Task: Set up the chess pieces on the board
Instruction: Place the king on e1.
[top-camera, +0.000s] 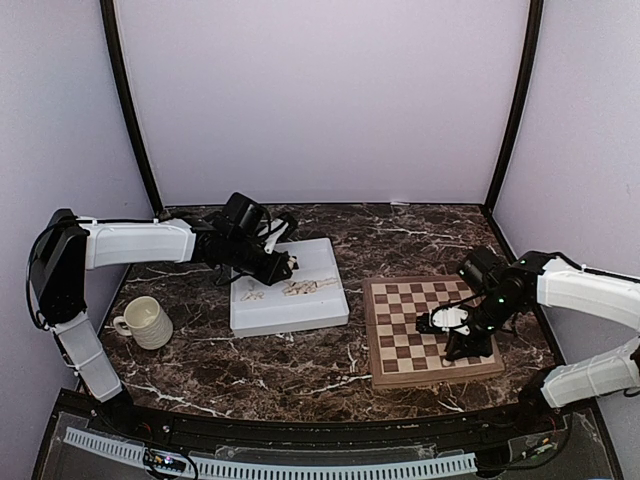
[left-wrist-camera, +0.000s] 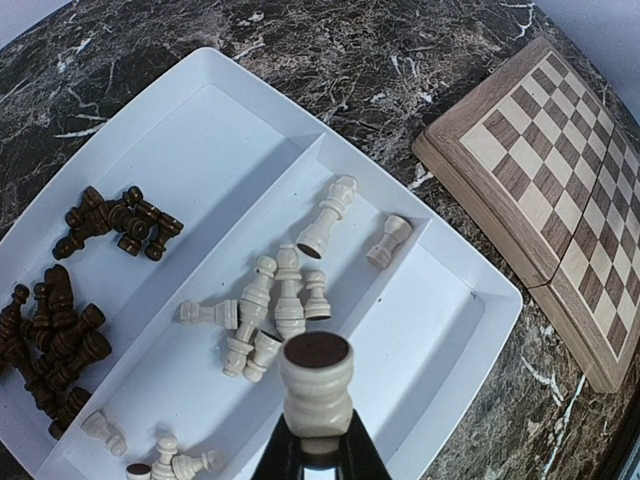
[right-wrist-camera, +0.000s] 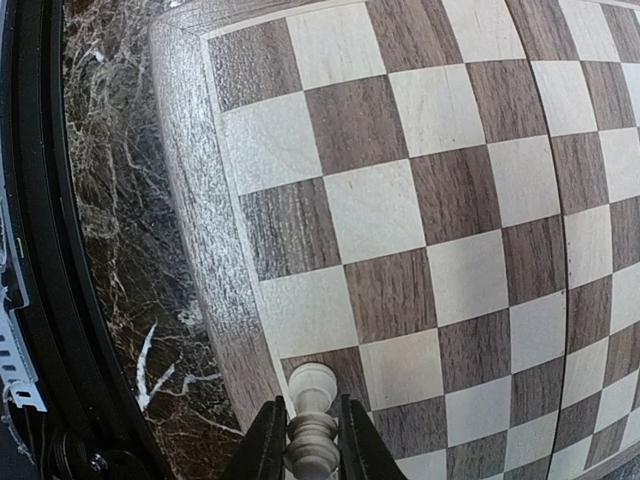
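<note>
**Both pincers closed on chess pieces: one over the tray, one at the board.**

On the top camera I saw the left gripper (top-camera: 284, 267) above the white tray (top-camera: 300, 312) and the right gripper (top-camera: 468, 350) low over the board (top-camera: 395, 340). A cream mug (top-camera: 148, 322) stood on the marble table (top-camera: 300, 372) well to the left, but whatever the fingers held was too small to make out there. The left wrist camera showed its fingers clamped on a cream piece (left-wrist-camera: 316, 385), above the loose cream pieces (left-wrist-camera: 270, 300) in one tray compartment, with the dark pieces (left-wrist-camera: 60, 310) in the next. The right wrist camera showed a pale piece (right-wrist-camera: 312, 385) pinched over a dark square beside the board's border. I couldn't tell whether it touched.
</note>
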